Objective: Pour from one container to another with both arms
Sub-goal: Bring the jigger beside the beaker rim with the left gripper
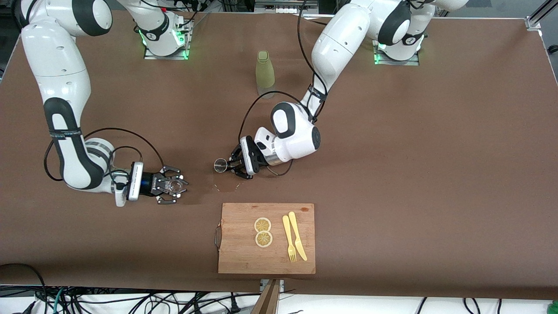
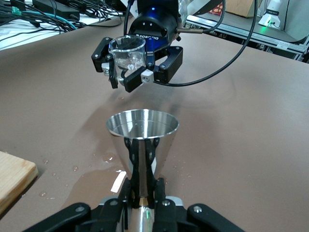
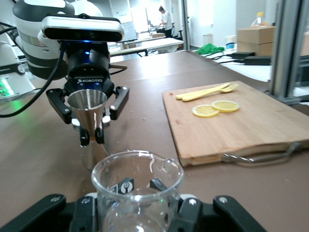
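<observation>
My left gripper (image 1: 227,166) is shut on the waist of the small silver jigger (image 1: 220,165), which stands upright with its round rim up, low over the middle of the table. In the left wrist view the jigger (image 2: 142,137) sits between my left gripper's (image 2: 142,195) black fingers. My right gripper (image 1: 176,188) is shut on the tiny clear glass cup (image 1: 175,186), upright, toward the right arm's end of the table and apart from the jigger. In the right wrist view the glass cup (image 3: 137,188) fills the foreground of my right gripper (image 3: 137,203), facing the jigger (image 3: 88,113).
A wet patch (image 1: 226,186) darkens the brown table below the jigger. A wooden cutting board (image 1: 244,257) with two lemon slices (image 1: 263,232), a yellow fork and a knife lies nearer the front camera. A tall olive-green bottle (image 1: 265,72) stands near the bases.
</observation>
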